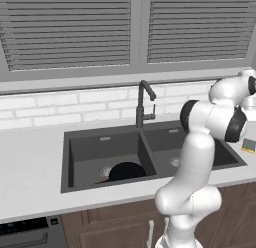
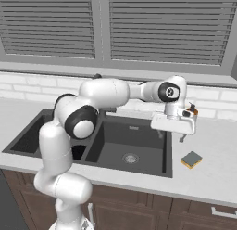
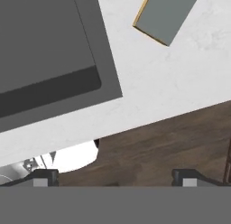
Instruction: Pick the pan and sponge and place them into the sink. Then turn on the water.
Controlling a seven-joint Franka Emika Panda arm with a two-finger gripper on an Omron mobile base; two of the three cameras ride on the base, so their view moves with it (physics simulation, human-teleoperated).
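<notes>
You had the pan [image 1: 126, 170] already lying in the left basin of the sink [image 1: 80, 138], so the sponge [image 2: 191, 159] was your step; best to swing out over it, square the fingers across its short sides, then descend. The claw [image 2: 181, 136] hung wide and empty above the desk [image 2: 213, 150], by the sink's right rim; the sponge lay beyond it, near the desk's front edge.

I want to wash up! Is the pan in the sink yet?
Yes. The black pan lies at the bottom of the sink's left basin, near the drain.
</notes>
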